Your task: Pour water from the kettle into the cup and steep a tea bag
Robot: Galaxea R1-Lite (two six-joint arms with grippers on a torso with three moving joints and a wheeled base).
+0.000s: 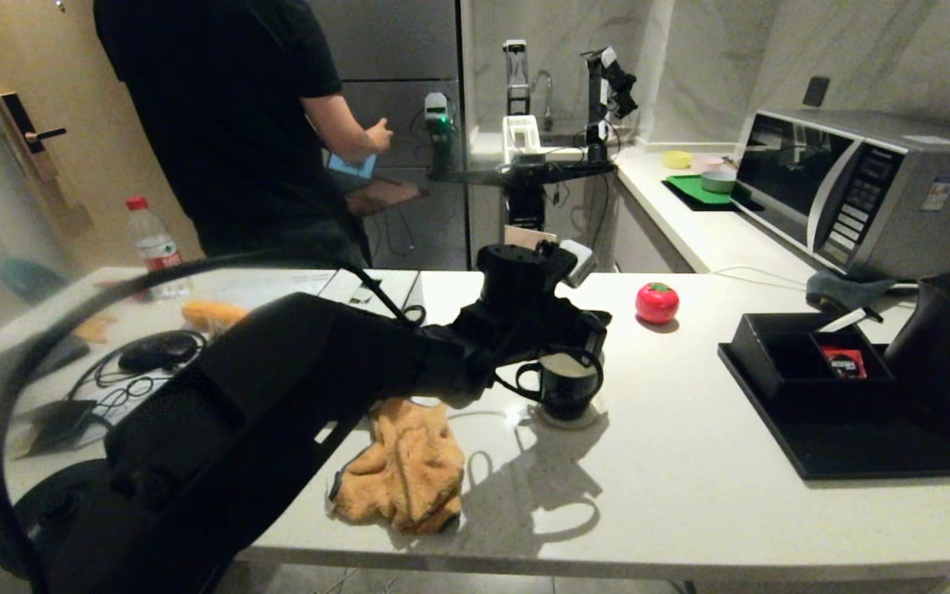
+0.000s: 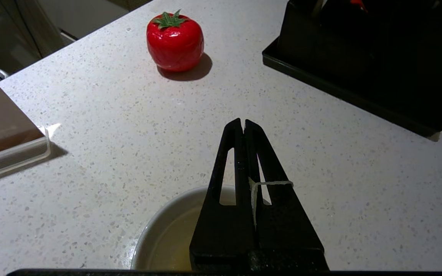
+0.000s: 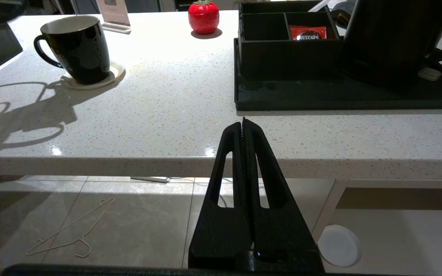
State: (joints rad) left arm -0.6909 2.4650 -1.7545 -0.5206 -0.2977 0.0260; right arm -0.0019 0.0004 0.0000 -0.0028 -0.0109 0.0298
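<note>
The big matte black tapered kettle point(image 1: 949, 351) sits on the flat black tray point(image 1: 854, 450) over at 3 o'clock on the counter, well apart from the black ceramic mug with the white inside point(image 1: 566, 384), which is on its pale round coaster near the middle.

The left gripper point(image 2: 243, 124) hangs right over that mug, fingers pressed together and pinching the thin white string point(image 2: 269, 183). I reckon the main risk is the string: it's looped around one finger, so it could snag on release, or a jerk upward could drag the mug over and spill the pale water point(image 2: 171, 245).

Only the left wrist view shows the string and the liquid. I can't see the tea bag itself anywhere. Only the right wrist view shows the right gripper point(image 3: 243, 123), fingers closed on nothing, parked off the counter's front edge at 6 o'clock.
</note>
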